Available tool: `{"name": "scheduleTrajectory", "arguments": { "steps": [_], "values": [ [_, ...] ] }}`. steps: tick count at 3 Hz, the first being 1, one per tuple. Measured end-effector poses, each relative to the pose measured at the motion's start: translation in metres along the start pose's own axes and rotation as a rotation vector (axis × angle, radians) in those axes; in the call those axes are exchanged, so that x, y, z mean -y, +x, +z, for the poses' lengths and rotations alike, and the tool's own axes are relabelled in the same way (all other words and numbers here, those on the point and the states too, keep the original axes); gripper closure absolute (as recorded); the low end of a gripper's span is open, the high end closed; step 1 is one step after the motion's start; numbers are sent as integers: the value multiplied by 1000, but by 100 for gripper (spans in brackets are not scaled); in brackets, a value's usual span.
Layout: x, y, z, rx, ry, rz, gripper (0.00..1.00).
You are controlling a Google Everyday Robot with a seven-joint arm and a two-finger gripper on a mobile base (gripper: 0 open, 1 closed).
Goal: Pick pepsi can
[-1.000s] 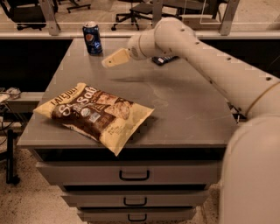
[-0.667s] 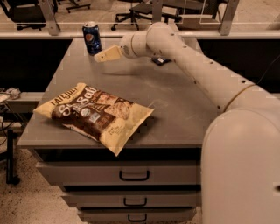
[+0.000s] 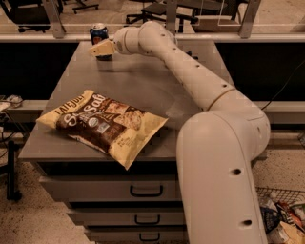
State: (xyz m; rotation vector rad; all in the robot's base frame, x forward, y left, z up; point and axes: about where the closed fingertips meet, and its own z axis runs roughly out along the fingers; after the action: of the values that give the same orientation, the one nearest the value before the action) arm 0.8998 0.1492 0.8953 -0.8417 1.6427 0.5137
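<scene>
The pepsi can (image 3: 98,35) is a small dark-blue can with a silver top. It stands upright at the far left corner of the grey cabinet top (image 3: 143,86). My gripper (image 3: 100,49) is at the end of the long white arm, which reaches from the lower right across the top. The gripper's pale fingers sit right in front of the can and cover its lower part. Whether they touch the can does not show.
A large brown and yellow chip bag (image 3: 102,125) lies flat near the front left of the cabinet top. Drawers (image 3: 143,190) are below. Office chairs (image 3: 157,9) stand behind a rail. A basket of packets (image 3: 281,219) sits on the floor at lower right.
My gripper has moved left across the back of the cabinet top, from well to the right of the can to directly in front of it. The can and bag have not moved.
</scene>
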Motion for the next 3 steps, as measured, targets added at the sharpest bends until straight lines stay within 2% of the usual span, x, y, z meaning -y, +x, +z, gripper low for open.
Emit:
{"name": "scheduleTrajectory", "arguments": {
  "steps": [1,2,3],
  "values": [
    [3,-6,13,-18,40,-31,0],
    [1,-5,22,-20,47,-17,0],
    [-4,-4,30,-9,30,8,15]
  ]
}}
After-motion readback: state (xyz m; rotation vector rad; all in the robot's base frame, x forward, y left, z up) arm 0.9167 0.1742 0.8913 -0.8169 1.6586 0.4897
